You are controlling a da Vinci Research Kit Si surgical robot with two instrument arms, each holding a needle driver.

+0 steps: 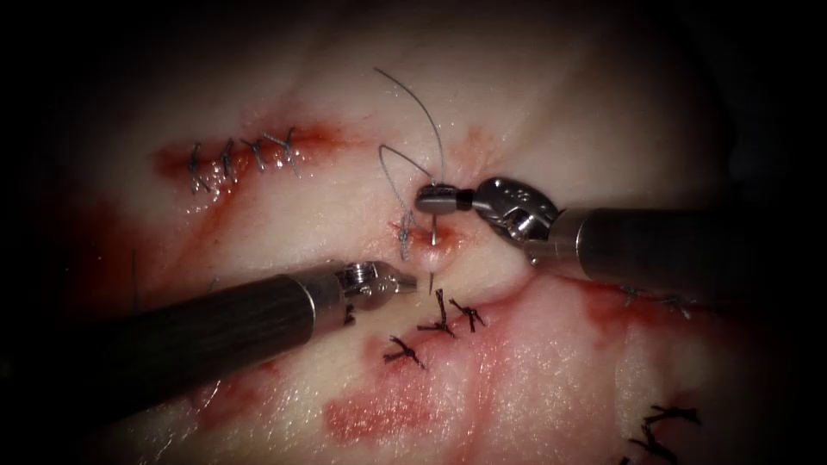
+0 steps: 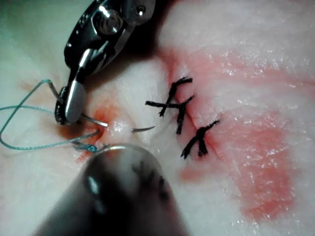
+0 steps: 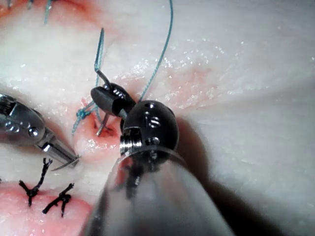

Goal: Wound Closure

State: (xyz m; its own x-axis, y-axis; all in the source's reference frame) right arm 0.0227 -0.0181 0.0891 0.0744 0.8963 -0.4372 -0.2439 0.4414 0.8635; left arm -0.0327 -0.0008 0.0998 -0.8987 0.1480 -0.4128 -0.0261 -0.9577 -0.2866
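My right tool (image 1: 433,201) is shut on the curved needle (image 1: 435,228) near its back end, above a small raised fold of the tissue (image 1: 551,112). The needle runs down into the fold, and its point (image 1: 428,281) comes out below. My left tool (image 1: 409,285) lies just left of that point with its jaws together, touching or almost touching it. Blue-grey thread (image 1: 428,116) loops up from the needle's back end. The left wrist view shows the right tool (image 2: 69,101), the needle (image 2: 93,120) and its freed point (image 2: 143,129). The right wrist view shows the right tool's jaws (image 3: 106,96) and the left tool (image 3: 66,155).
Three dark stitches (image 1: 441,320) lie just below the needle's point. A row of blue stitches (image 1: 241,155) closes a cut at the upper left. More dark stitches (image 1: 663,426) sit at the lower right. Red fluid (image 1: 388,413) stains the tissue in front.
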